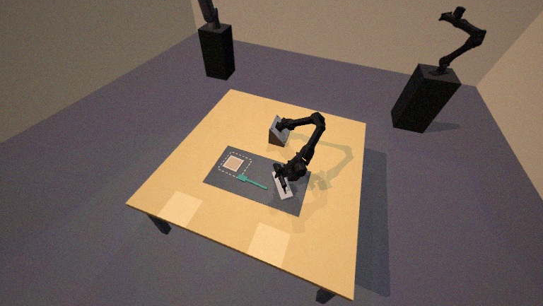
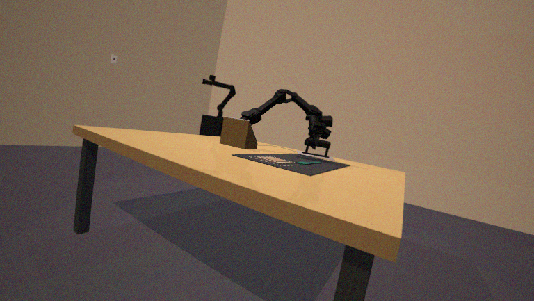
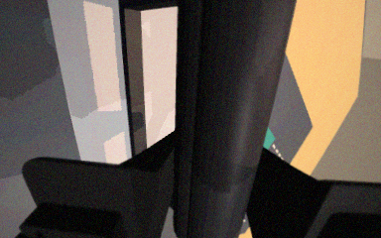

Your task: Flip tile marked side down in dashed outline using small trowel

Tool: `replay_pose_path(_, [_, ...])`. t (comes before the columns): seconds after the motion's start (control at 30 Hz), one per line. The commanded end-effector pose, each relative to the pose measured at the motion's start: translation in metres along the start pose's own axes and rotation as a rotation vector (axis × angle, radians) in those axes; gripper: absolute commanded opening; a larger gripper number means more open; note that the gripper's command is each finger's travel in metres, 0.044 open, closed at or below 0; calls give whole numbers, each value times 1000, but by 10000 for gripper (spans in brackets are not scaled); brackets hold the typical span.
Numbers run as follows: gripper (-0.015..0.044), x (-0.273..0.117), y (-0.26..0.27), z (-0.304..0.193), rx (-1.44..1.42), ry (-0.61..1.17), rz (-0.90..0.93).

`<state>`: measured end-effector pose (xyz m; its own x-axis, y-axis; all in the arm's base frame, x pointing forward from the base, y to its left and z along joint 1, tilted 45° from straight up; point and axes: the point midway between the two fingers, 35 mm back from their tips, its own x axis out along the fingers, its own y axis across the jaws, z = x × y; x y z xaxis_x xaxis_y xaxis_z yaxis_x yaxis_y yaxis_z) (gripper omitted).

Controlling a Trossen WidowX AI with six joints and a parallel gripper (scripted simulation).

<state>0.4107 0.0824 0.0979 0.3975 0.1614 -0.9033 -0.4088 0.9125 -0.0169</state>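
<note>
The trowel [image 1: 287, 196] [image 3: 159, 59] has a pale flat plate and a black handle on two posts. My gripper [image 1: 282, 179] [image 2: 317, 142] [image 3: 208, 136] is shut on its handle, at the right part of the mat [image 1: 256, 197] [image 2: 315, 169]. The plate is low and roughly level; whether it touches the mat is unclear. The tile [image 1: 233, 163] [image 2: 273, 159] lies flat inside the dashed outline [image 1: 231, 152] at the mat's left part, showing a pinkish face with a pale border. I cannot tell whether this is the marked side. The tile is not under the trowel.
A green flat-bladed tool [image 1: 256, 184] [image 2: 307, 163] [image 3: 269, 139] lies on the mat between the tile and the trowel. My arm's wedge-shaped base [image 1: 276, 138] [image 2: 235, 133] stands on the table [image 1: 191, 167] behind the mat. Two other arms stand on black pedestals beyond the table.
</note>
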Motion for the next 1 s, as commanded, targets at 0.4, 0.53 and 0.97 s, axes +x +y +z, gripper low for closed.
replay_pose_path(0.4, [0,-42,34,9,144,133,-138])
replay_pose_path(0.53, [0,-53,41,10,172,157,-177])
replay_pose_path(0.97, [0,-49,47,11,178,161,-182])
